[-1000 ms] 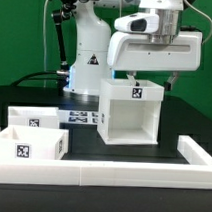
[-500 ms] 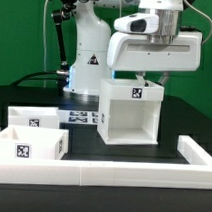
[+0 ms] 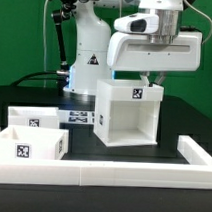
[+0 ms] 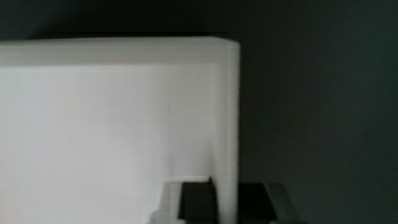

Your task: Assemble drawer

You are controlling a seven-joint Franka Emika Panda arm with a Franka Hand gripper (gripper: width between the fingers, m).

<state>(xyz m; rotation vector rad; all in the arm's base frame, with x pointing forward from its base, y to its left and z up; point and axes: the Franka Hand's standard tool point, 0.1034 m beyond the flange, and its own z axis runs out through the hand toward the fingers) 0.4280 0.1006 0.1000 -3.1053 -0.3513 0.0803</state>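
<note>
The drawer's tall white shell [image 3: 126,113] stands on the black table with its open side toward the camera and a tag on its top front. My gripper [image 3: 148,80] comes down from above onto the top of the shell's wall on the exterior view's right. In the wrist view the dark fingers [image 4: 191,202] straddle the thin wall edge of the shell [image 4: 107,120], and the gripper [image 4: 226,203] is shut on it. Two shallow white trays, each with a tag, lie at the exterior view's left, one in front [image 3: 30,147] and one behind [image 3: 33,117].
The marker board [image 3: 81,117] lies flat between the trays and the shell. A long low white border rail [image 3: 111,175] runs along the front and turns back at the exterior view's right [image 3: 197,153]. The robot's white base [image 3: 88,48] stands behind.
My gripper has closed on the shell's wall. The trays have not moved.
</note>
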